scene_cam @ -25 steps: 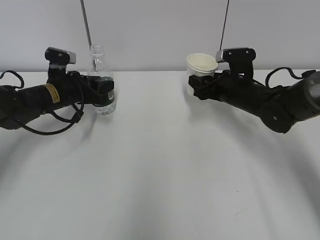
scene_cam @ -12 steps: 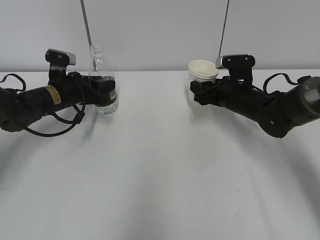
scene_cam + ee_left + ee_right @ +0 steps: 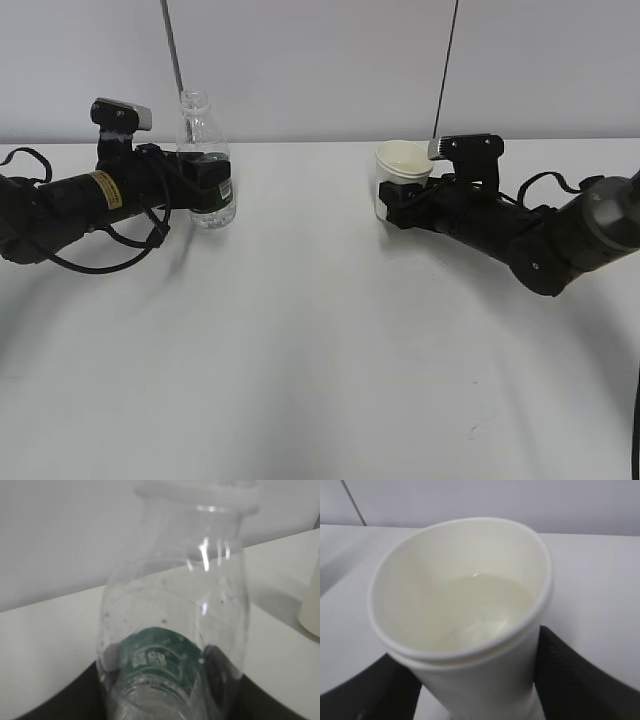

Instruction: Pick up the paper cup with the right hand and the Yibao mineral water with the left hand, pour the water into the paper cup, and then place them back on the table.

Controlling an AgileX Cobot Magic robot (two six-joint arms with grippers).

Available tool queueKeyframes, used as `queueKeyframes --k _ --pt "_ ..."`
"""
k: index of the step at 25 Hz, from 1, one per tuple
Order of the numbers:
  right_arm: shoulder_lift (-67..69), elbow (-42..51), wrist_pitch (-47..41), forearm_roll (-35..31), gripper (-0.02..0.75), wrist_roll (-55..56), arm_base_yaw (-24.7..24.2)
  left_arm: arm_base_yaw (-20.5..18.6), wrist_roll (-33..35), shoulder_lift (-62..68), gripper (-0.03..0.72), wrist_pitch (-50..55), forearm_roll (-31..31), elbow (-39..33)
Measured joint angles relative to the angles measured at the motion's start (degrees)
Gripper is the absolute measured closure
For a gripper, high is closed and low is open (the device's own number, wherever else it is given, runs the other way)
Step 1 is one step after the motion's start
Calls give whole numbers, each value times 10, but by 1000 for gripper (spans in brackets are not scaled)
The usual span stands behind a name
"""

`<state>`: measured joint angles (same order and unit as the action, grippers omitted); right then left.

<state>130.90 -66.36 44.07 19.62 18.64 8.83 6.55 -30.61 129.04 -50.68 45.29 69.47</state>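
Exterior view first: the large plain white flat table is seen with a black arm reaching in from each side. On the left, the left hand, a black gripper on an arm bearing a yellow sticker, is closed around the lower, dark-green-labelled part of the Yibao mineral water, a small clear ribbed plastic bottle without a cap. The bottle is held upright, its base on or just above the tabletop. On the right, the right hand, a black gripper with a silver-grey block on top, is clamped about the paper cup, a small cream-white tapered cup with a rolled rim. The cup is kept roughly upright and low over the table; contact with the surface cannot be judged. Bottle and cup are well apart.

Left wrist view: the clear bottle fills the frame, its green label low down, with dark gripper parts seen at both sides of its base.

Right wrist view: the cup is seen from above, liquid pooled inside. Black fingers press against both flanks of the cup's wall.
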Motion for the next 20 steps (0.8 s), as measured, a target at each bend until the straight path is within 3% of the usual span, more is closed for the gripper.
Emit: queueKeyframes --k 20 --pt "7 0 12 -20 234 -26 0 0 0 2 366 -5 -1 0"
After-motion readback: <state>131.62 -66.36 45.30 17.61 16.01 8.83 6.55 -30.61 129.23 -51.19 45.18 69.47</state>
